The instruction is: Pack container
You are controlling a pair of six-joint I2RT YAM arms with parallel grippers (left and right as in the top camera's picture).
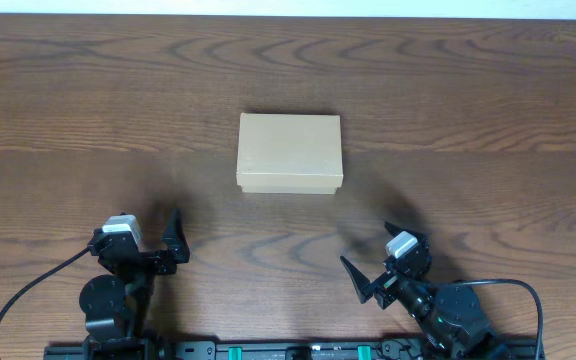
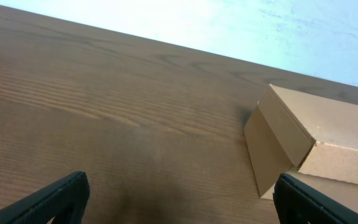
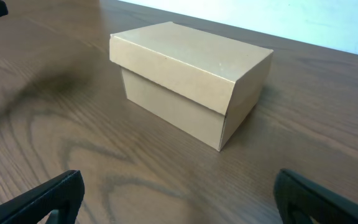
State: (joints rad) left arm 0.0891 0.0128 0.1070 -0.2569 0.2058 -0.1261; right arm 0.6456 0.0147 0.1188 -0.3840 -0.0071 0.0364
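A bench [image 1: 468, 80] of dark brown wood is seen, its surface marked by wavy grain lines running from the left edge to the right edge. Beyond the far edge a pale strip [image 1: 288, 6] is shown, which appears bluish white in the wrist views. Along the near edge a black rail [image 1: 288, 352] with small green marks is seen.

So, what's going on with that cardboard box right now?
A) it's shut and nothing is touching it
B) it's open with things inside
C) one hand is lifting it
A: the box rests on the table with its lid down, and the left hand and right hand are both open and apart from it.
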